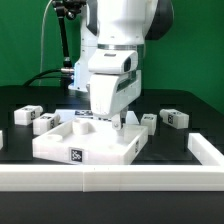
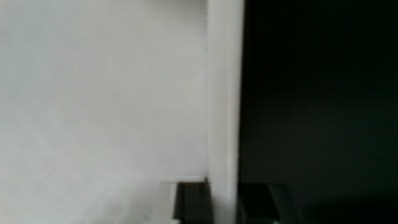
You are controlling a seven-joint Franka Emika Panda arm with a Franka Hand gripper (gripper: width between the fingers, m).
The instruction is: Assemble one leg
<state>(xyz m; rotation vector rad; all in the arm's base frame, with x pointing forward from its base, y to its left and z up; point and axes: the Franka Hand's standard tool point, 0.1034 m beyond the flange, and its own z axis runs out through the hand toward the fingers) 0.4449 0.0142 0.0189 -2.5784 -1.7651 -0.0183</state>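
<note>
**Q:** Which items are counted, and in what quantity?

**A:** One arm with one gripper (image 1: 117, 122) is counted. One large white panel (image 1: 100, 150) with a raised rim is laid on the black table (image 1: 20, 160). Four legs are counted. All are lying on the table and only the panel is held.
- The far-left leg (image 1: 27, 113) and the near-left leg (image 1: 45, 123) are placed at the exterior view's left of the panel.
- The near-right leg (image 1: 148, 120) is placed just beside the panel's corner at the exterior view's right.
- The far-right leg (image 1: 175, 117) is placed further out on that side, apart from the panel.

One white rail (image 1: 110, 181) is seen along the front of the table, turning back at the exterior view's right.

**Q:** What is supplied by one view and not by the other?

**A:** The whole layout and all four legs are shown only in the exterior view. There the fingertips are masked by the gripper body and the panel. The grip is shown only in the wrist view. Two dark fingers (image 2: 189, 205) are seen pressed against either side of the panel's thin upright rim (image 2: 224, 100). White panel surface is seen on one side of the rim and dark table on the other. The gripper is therefore noted as closed narrowly, pinching the panel by its rim.
</note>
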